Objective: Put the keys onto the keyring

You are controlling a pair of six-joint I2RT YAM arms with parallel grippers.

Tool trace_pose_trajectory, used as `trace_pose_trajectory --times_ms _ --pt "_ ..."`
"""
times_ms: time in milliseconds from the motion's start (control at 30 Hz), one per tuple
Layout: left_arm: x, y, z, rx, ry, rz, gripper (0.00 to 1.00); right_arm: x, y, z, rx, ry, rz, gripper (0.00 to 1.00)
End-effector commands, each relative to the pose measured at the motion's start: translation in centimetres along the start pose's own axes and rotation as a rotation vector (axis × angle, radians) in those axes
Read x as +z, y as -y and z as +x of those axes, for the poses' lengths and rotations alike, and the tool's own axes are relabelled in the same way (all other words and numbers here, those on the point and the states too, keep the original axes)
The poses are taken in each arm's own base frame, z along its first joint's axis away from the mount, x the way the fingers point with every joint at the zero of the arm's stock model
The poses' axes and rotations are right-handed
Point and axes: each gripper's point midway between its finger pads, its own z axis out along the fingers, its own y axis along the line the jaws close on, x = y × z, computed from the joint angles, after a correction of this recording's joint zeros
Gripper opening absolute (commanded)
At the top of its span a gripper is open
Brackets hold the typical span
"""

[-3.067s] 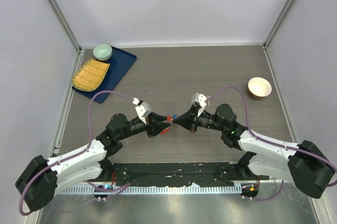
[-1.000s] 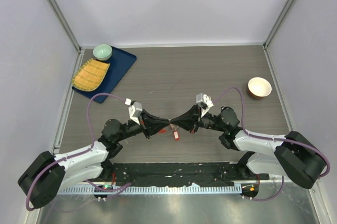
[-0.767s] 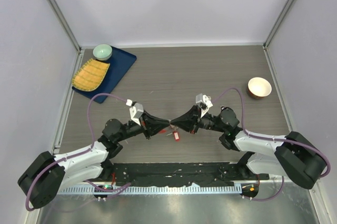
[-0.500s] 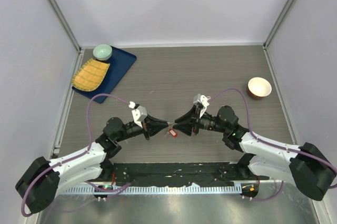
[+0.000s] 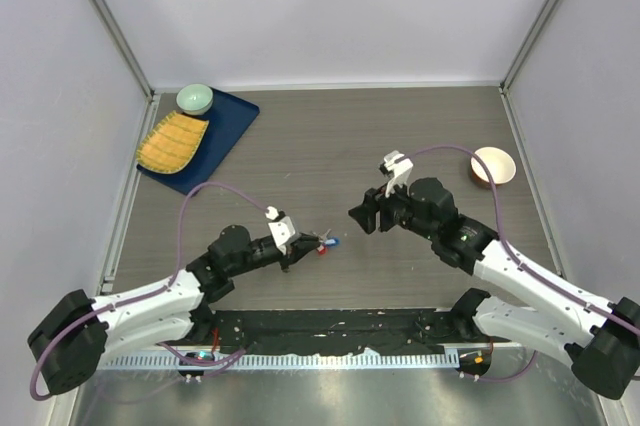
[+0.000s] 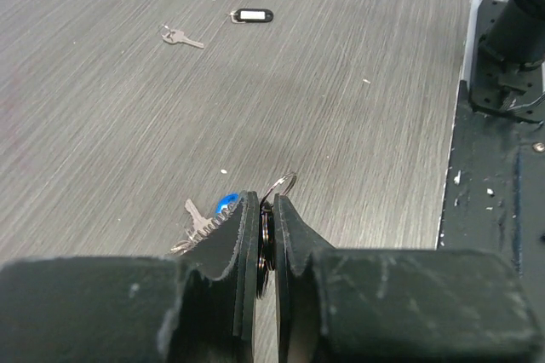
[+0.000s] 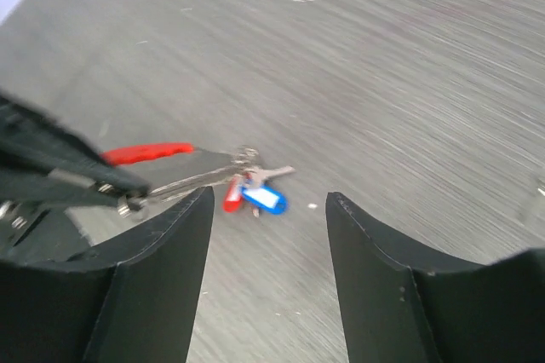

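My left gripper (image 5: 306,245) is shut on the metal ring of the keyring (image 6: 266,231), pinched edge-on between its jaws. From the ring hang a blue tag (image 7: 264,199), a red curved tag (image 7: 149,152), a red-headed key (image 7: 232,197) and a silver key (image 7: 274,173), low over the table. Another plain silver key (image 6: 181,37) lies loose on the table ahead of the left gripper. My right gripper (image 5: 360,217) is open and empty, raised to the right of the keyring bundle (image 5: 325,243) and apart from it.
A small black oval fob (image 6: 252,15) lies next to the loose silver key. At the back left, a blue tray (image 5: 228,129) carries a green bowl (image 5: 194,98) and a yellow mat. A tan bowl (image 5: 492,166) stands at the right.
The right gripper opened, let go of the keyring bundle and drew back and to the right. The left gripper closed on the ring and moved lower and slightly right.
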Motion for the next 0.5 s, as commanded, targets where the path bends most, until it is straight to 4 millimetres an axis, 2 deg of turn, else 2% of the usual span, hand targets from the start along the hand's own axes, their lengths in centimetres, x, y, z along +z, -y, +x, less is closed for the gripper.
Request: trace_pose_trajectory --times_ms 0,33,100,267,433,467 --pt "0.7 -0.6 0.7 0.104 -0.058 -0.035 0.00 -1.9 6.4 0.6 0.084 -0.095 0.361 0.64" --pt "0.9 -0.4 1.1 0.120 -0.075 -0.037 0.00 -2.7 7.7 0.5 0.103 -0.125 0.416 0.71" --pt "1.1 -0.4 1.2 0.152 -0.091 -0.045 0.00 -3.3 9.2 0.8 0.108 -0.162 0.482 0.76" --pt "1.1 -0.2 1.6 0.188 -0.111 -0.063 0.00 -5.0 13.5 1.9 0.130 -0.273 0.636 0.76" --pt "1.4 -0.3 2.4 0.224 -0.153 -0.079 0.00 -4.9 16.2 2.8 0.176 -0.334 0.696 0.75" --pt "1.4 -0.5 2.5 0.232 -0.161 -0.096 0.00 -4.6 16.7 3.6 0.183 -0.365 0.706 0.75"
